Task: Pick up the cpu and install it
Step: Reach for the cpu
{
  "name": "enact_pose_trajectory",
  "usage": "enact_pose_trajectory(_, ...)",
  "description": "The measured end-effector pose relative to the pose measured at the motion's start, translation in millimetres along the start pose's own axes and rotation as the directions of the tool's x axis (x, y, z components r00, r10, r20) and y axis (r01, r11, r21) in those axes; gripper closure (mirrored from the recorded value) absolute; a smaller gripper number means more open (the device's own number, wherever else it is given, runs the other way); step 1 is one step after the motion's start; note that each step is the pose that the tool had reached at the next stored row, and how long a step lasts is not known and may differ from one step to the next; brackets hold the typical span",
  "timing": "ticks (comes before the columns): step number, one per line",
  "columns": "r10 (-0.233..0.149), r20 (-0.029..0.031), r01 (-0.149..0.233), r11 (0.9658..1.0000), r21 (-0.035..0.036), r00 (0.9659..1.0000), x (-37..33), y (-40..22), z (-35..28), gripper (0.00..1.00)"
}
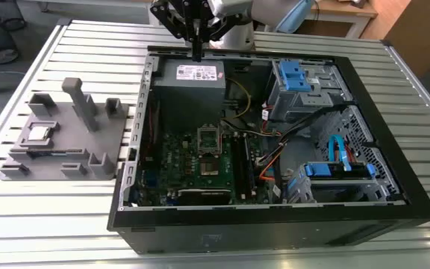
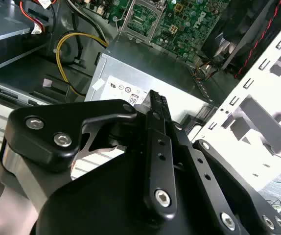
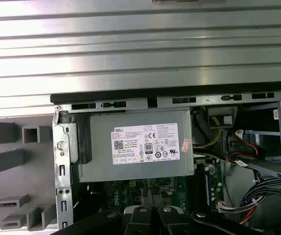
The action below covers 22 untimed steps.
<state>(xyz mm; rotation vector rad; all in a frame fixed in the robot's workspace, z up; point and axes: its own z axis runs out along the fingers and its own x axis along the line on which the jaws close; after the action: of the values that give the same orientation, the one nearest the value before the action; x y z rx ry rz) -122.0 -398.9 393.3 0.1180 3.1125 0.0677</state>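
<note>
The cpu (image 1: 40, 133), a small square chip with a shiny silver top, lies on the grey fixture plate (image 1: 73, 148) at the exterior view's left, outside the computer case. My gripper (image 1: 197, 55) hangs over the far rim of the open case, above the grey power supply (image 1: 188, 75), well away from the cpu. Its black fingers (image 2: 156, 100) are shut together with nothing between them. The silver socket frame (image 1: 210, 141) sits in the middle of the green motherboard (image 1: 192, 162), and the second wrist view shows the socket frame (image 2: 139, 17) beyond the power supply (image 2: 130, 78).
The black case (image 1: 275, 218) stands open on a slatted metal table (image 1: 51, 224). Drive cages with blue clips (image 1: 293, 75) and bundled cables (image 1: 275, 151) fill its right side. Upright grey posts (image 1: 76, 101) rise from the fixture plate, where a thin memory stick (image 1: 51, 152) also lies.
</note>
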Motion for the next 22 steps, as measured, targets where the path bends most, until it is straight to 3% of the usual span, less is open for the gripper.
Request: enact_pose_trajectory(22,0.0,0.0,0.0,1.0,0.0,1.0,4.1,-0.3,-0.1,0.89)
